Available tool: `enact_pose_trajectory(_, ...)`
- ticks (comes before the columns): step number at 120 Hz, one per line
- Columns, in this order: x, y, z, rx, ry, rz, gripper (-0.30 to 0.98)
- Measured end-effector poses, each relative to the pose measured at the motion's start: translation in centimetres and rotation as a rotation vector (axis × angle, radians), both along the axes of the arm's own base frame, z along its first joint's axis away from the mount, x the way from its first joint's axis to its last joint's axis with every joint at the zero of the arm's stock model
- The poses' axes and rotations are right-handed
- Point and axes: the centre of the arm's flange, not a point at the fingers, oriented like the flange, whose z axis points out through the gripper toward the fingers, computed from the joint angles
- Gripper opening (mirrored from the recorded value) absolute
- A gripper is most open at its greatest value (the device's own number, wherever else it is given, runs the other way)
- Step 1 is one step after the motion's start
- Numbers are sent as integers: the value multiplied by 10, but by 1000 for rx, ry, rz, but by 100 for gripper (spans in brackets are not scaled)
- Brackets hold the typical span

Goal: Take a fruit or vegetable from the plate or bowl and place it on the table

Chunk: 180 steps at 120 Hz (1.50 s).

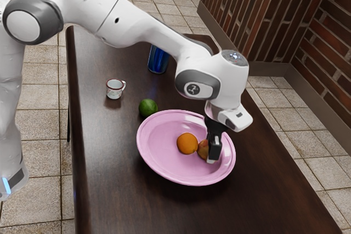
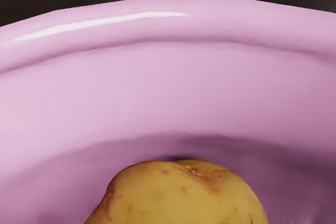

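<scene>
My gripper (image 1: 214, 147) reaches down into the pink bowl (image 1: 159, 160), near the side farther from the arm's base. A potato (image 1: 203, 149) lies in the bowl right at the gripper, which partly covers it in the exterior view. Touching or nearly touching the potato is an orange (image 1: 187, 143), closer to the bowl's middle. In the wrist view the yellow potato (image 2: 181, 195) sits just under the hand, with the bowl's wall (image 2: 173, 87) rising beyond it.
A green lime (image 1: 148, 108) rests on the dark table (image 1: 109, 173) just outside the bowl's rim. Farther off stand a small white mug (image 1: 114, 89) with a dark rim and a blue cylindrical object (image 1: 158, 60), partly behind the arm.
</scene>
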Motion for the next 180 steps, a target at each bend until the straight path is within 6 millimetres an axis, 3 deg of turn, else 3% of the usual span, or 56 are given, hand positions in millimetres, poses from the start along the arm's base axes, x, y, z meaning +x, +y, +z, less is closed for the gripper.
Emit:
enact_pose_trajectory(19,0,0,2,-1,-8,2,33)
enact_pose_trajectory(32,-3,-4,16,-2,-31,-2,28)
enact_pose_trajectory(40,-1,-10,38,-8,-58,-8,27)
enact_pose_trajectory(59,-11,-64,88,-26,-105,-96,26)
enact_pose_trajectory(65,-15,-83,95,-27,-106,-127,24)
enact_pose_trajectory(81,-34,-134,95,-26,-90,-216,23)
enact_pose_trajectory(102,-53,-180,89,-18,-73,-297,22)
enact_pose_trajectory(150,-71,-204,88,-5,-66,-346,23)
enact_pose_trajectory(163,-74,-205,90,-7,-65,-353,48)
enact_pose_trajectory(180,-79,-210,93,-10,-70,-366,61)
